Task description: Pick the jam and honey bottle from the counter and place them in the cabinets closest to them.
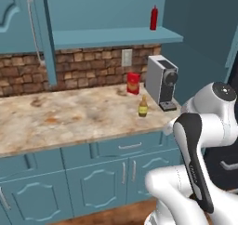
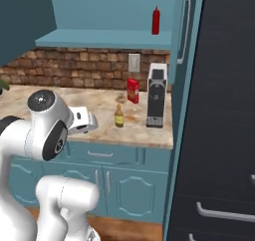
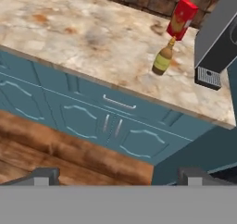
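Observation:
The honey bottle [image 1: 143, 107] [image 2: 119, 116] [image 3: 163, 59] stands upright on the counter [image 1: 69, 119] [image 2: 94, 101] [image 3: 92, 33], near its front edge and just in front of a red box. It is slim and amber-brown with a yellow label. My gripper [image 3: 119, 177] is open, its two fingertips [image 3: 46, 174] wide apart with nothing between them. It hangs out in front of the counter, well short of the bottle, looking down over the teal lower doors. The open wall cabinets' teal shelf [image 1: 116, 36] [image 2: 99, 37] runs above the counter. The jam is out of view.
A red box [image 1: 133, 83] [image 2: 133, 90] [image 3: 181, 18] and a grey coffee machine [image 1: 162, 80] [image 2: 157, 95] [image 3: 217, 38] flank the bottle. A red squeeze bottle [image 1: 154, 18] [image 2: 156, 21] stands on the shelf. A cabinet door [image 1: 46, 38] hangs open at left. A dark tall unit [image 2: 229, 110] bounds the right.

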Motion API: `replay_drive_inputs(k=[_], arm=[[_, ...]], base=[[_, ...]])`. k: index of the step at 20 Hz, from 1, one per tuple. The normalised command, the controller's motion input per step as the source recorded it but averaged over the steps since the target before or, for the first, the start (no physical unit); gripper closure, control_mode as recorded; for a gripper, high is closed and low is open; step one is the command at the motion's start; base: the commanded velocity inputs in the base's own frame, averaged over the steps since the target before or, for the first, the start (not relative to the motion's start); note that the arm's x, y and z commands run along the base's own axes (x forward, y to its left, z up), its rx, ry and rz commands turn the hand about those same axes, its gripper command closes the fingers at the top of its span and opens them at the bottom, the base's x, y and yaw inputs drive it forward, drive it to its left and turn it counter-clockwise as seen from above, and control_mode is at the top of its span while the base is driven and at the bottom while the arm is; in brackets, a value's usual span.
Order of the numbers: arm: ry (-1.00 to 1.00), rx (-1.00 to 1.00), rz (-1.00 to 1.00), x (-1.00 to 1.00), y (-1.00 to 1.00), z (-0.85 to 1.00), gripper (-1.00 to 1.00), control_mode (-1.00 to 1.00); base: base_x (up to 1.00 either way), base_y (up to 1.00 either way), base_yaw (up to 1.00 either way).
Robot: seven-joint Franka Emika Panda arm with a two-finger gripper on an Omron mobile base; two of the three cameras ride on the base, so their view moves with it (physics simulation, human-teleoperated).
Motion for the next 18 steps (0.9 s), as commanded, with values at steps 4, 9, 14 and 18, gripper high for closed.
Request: replay_drive_inputs(k=[4, 9, 14, 18], arm=[[0.00, 0.00, 0.00, 0.00, 0.00, 0.00, -1.00, 1.00], [0.00, 0.00, 0.00, 0.00, 0.00, 0.00, -1.00, 1.00], [0.00, 0.00, 0.00, 0.00, 0.00, 0.00, -1.00, -1.00], [-0.01, 0.00, 0.00, 0.09, 0.00, -0.06, -1.00, -1.00]], base=[[0.68, 0.00, -0.02], [0.66, 0.00, -0.03], [0.14, -0.02, -0.01], [0.00, 0.00, 0.00]])
